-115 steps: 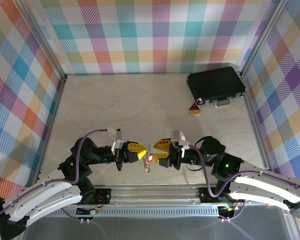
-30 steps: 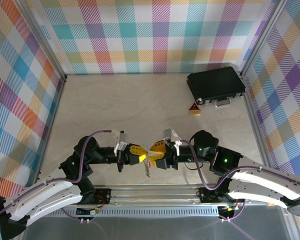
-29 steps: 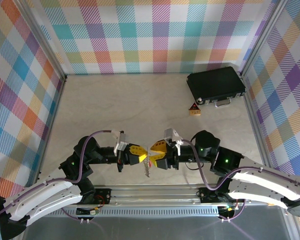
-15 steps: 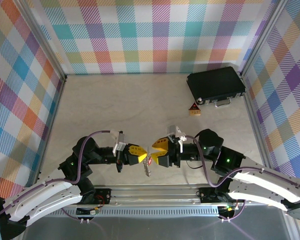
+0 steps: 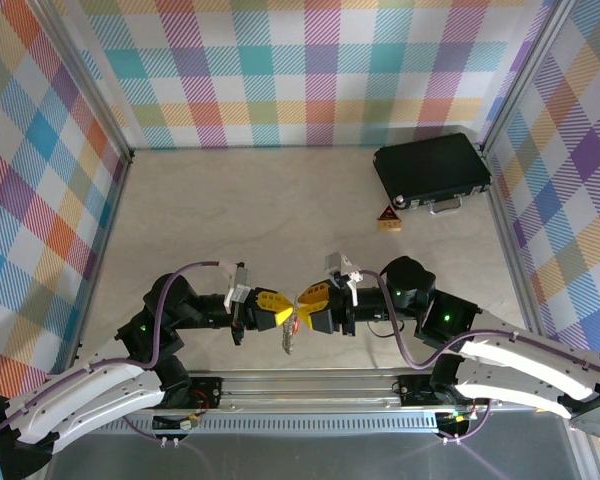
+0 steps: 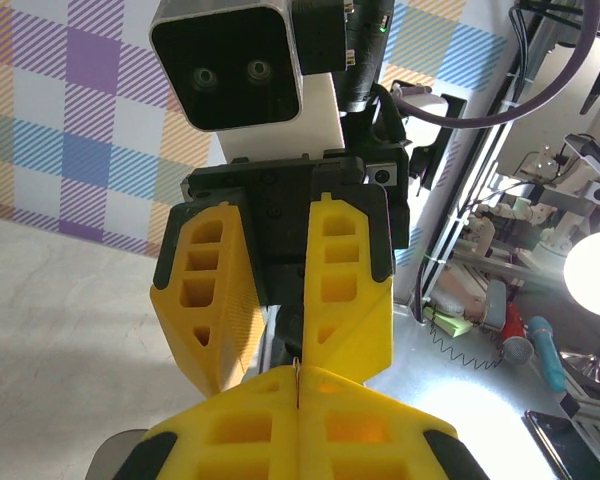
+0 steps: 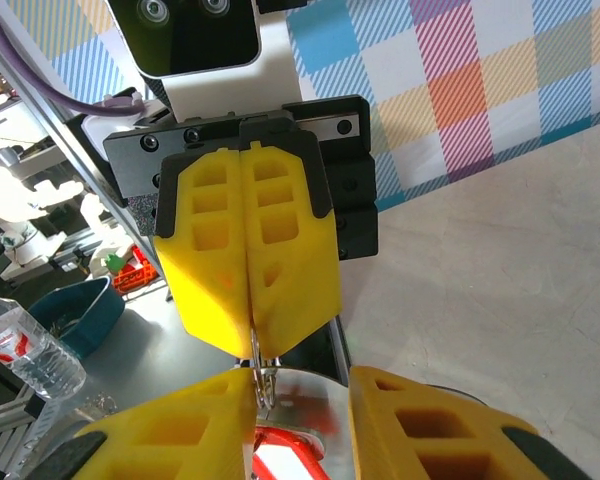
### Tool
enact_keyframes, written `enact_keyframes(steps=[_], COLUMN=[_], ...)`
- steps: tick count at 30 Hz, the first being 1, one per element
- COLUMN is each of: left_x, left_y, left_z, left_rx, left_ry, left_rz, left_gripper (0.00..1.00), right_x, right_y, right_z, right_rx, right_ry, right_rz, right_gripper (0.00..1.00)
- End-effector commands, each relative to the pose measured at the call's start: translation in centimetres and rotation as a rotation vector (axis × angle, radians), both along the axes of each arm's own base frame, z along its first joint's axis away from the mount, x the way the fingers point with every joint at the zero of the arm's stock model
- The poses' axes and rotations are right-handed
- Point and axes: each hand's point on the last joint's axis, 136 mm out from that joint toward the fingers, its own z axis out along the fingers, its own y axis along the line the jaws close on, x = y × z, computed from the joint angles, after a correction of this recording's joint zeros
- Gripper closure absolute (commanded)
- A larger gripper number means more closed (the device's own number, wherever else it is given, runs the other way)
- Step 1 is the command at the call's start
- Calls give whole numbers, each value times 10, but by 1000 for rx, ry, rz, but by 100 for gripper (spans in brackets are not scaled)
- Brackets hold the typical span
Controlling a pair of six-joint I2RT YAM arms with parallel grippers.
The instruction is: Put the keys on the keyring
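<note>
My left gripper (image 5: 283, 314) (image 6: 298, 372) is shut on the keyring (image 5: 288, 340), a thin silvery wire loop. The loop pokes out of the left gripper's tips (image 7: 254, 345) and hangs below them. My right gripper (image 5: 301, 307) (image 7: 300, 388) faces the left one tip to tip and is open, its yellow fingers (image 6: 208, 300) spread apart. The key's red head (image 7: 292, 455) lies low between those fingers, right under the keyring (image 7: 264, 378). Its blade is hidden, and I cannot tell whether it is threaded on the loop.
A black case (image 5: 432, 170) lies at the back right, with a small orange-brown triangular block (image 5: 388, 218) in front of it. The metal rail (image 5: 310, 385) runs along the near edge under both grippers. Checked walls close in the table (image 5: 260, 210).
The right gripper has edged left, closer to the left gripper's tips. The hanging keyring has swung slightly left. The left gripper has stayed shut on it.
</note>
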Motion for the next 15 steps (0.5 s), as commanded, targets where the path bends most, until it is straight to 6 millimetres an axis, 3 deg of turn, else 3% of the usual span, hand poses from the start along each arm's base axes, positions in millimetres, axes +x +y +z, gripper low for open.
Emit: enact_keyframes(steps=[1,9,15], left_x=[-8,-8,-8], left_y=[5,5,5], left_z=[30,30,28], left_rx=[-82,-83,-77], left_ry=[-63,-60,-58], left_rz=[-24,-26,-22], left_gripper=[100,100,100], right_x=[0,-2,-3], right_y=[1,6,5], right_z=[6,3,4], right_rx=[21,17,26], right_ry=[-3,3,-7], right_rz=[13,36,44], right_gripper=[73,81,94])
